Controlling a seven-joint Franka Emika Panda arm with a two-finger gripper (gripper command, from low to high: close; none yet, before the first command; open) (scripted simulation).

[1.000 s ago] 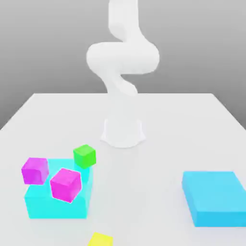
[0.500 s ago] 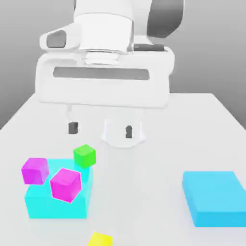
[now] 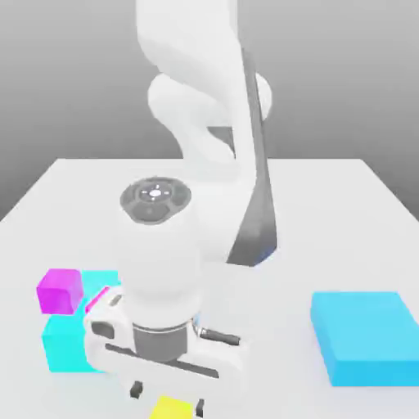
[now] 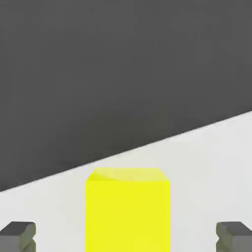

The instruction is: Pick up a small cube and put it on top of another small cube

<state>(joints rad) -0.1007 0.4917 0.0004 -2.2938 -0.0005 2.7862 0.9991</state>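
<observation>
While the gripper (image 3: 167,396) hangs low over the table (image 3: 327,204) with jaws spread wide and nothing held, the yellow cube (image 4: 127,209) sits between the fingertips (image 4: 17,235), touching neither. From outside, that cube (image 3: 170,407) is cut off at the frame's bottom edge. At about 10 o'clock from the gripper, the arm hides much of the cyan block (image 3: 65,344); a magenta cube (image 3: 60,290) shows there. Another cyan block (image 3: 364,337) lies well apart toward 3 o'clock.
</observation>
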